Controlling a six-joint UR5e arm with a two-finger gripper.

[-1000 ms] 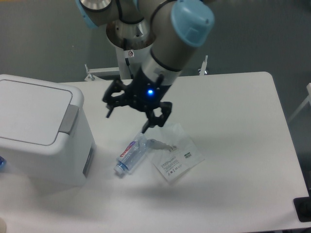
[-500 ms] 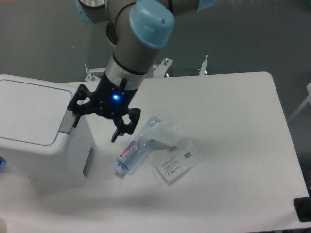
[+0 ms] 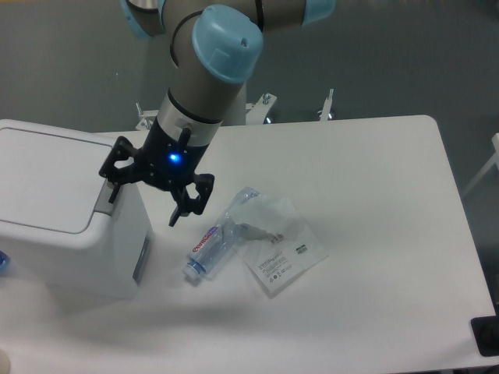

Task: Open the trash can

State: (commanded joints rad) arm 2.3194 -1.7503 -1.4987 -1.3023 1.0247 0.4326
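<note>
The bin point(image 3: 66, 214) stood at the table's point(image 3: 374, 234) left edge, lid shut. The gripper point(image 3: 143, 195) had swung left, away from above the bottle point(image 3: 209, 248) and packet point(image 3: 277, 241), so the approach looked nearly done. Its fingers were spread and empty, one over the bin's right rim, where the grey bar still showed beneath it, the other hanging beside the wall.

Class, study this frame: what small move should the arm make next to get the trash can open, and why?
Probably shift slightly left and lower: the open gripper hangs beside the trash can, one finger near the grey push bar, and the lid is shut.
</note>
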